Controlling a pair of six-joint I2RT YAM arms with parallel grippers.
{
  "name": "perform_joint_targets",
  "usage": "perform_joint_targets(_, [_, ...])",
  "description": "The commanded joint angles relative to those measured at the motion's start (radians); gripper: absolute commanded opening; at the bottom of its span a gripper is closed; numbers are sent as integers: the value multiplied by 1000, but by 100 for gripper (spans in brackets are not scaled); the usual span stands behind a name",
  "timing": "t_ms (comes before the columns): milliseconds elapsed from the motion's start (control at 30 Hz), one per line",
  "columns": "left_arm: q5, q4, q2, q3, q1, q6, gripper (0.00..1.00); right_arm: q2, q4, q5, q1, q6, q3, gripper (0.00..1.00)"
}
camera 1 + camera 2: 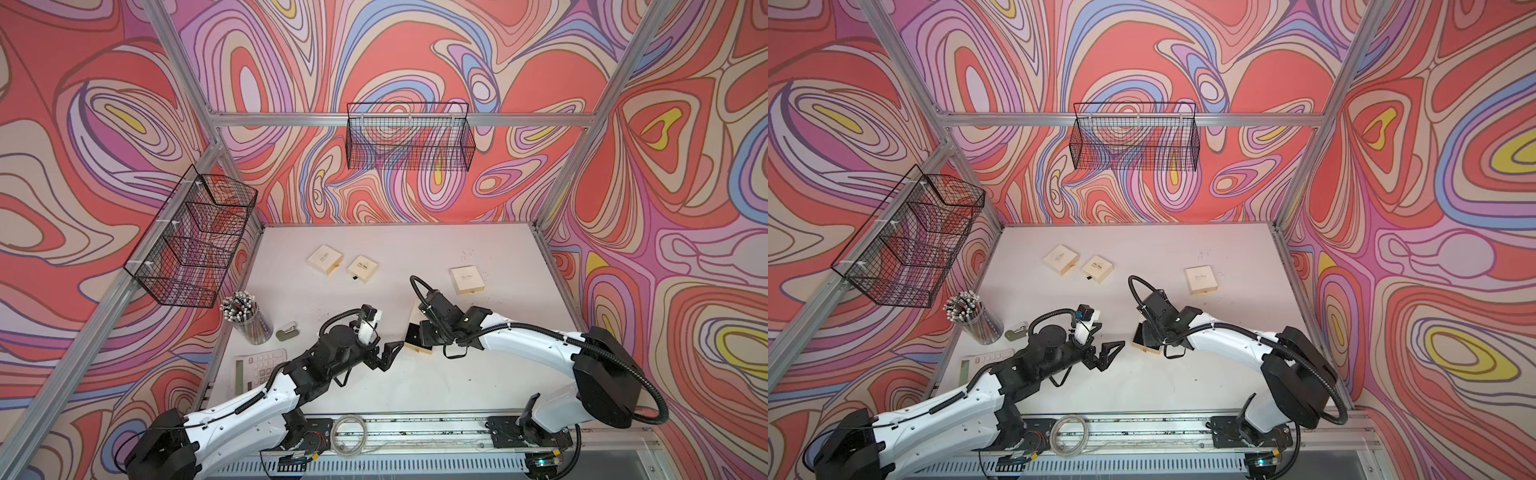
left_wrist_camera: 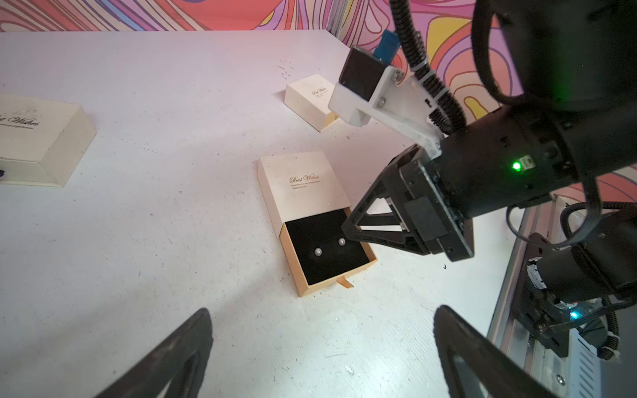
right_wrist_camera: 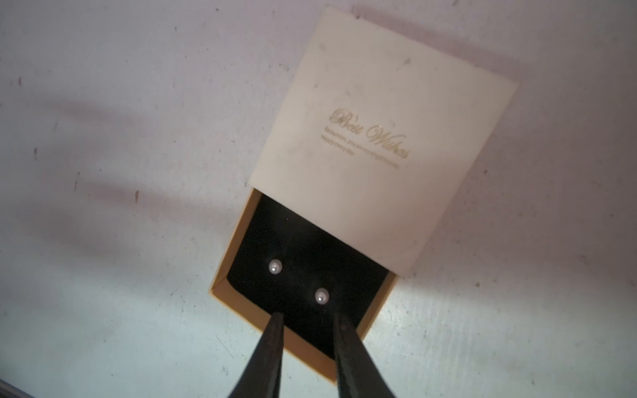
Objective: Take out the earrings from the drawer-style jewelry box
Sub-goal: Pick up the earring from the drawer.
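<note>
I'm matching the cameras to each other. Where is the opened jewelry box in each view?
Both top views: open jewelry box mid-table, partly under the right arm.
Left wrist: box near picture centre, drawer pulled out.
Right wrist: box fills the middle, right gripper poised over its drawer.
Shared landmark: the black drawer lining, visible in all four.

Two pearl earrings [image 3: 275, 266] sit in the half-open cream jewelry box [image 3: 379, 138].

Cream drawer-style jewelry box [image 3: 379, 138] with gold script lettering, tan drawer [image 3: 241, 303] lined in black, pearl-white earrings [image 3: 275, 266] just ahead of the black right end effector [image 3: 308, 315], pale scuffed surface [image 3: 103, 138] — walls [image 1: 415, 62] swirled coral, lilac, blue, yellow.
</note>
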Motion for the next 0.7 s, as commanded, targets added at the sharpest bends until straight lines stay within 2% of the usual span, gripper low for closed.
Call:
perform_joint_targets(0, [-2,22,6,-2,-1,16,100,18,3,30,9,22,10,27])
perform_joint_targets(667, [9,14,51,19,0,2,100,94,33,11,11,25,-3,21])
